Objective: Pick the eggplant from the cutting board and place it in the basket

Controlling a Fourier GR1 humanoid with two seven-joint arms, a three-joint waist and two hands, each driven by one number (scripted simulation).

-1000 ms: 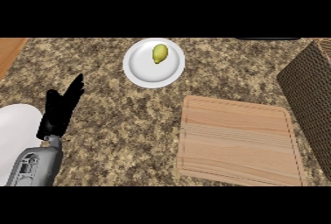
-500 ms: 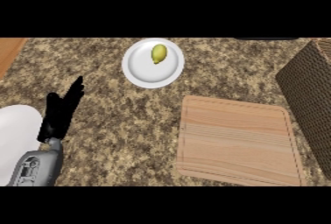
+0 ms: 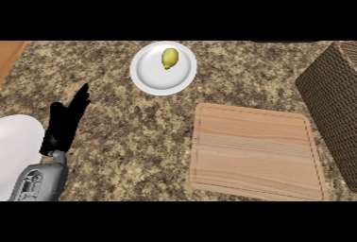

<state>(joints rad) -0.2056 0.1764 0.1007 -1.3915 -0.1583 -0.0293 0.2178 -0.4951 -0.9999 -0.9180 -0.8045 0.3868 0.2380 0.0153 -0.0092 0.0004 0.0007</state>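
Note:
A wooden cutting board (image 3: 254, 151) lies at the right of the counter with nothing on its top. No eggplant shows anywhere in the head view. The dark woven basket (image 3: 335, 101) stands at the right edge, just beyond the board; its inside is not visible. My left hand (image 3: 64, 124) stays at the lower left with its fingers straight and pointing up, holding nothing. My right hand is out of the picture.
A white plate (image 3: 150, 78) sits at the top centre of the speckled counter, carrying a small yellow-green fruit (image 3: 169, 58). A white rounded shape (image 3: 15, 146) fills the lower left edge beside my left forearm. A wooden strip (image 3: 10, 54) shows at the upper left corner.

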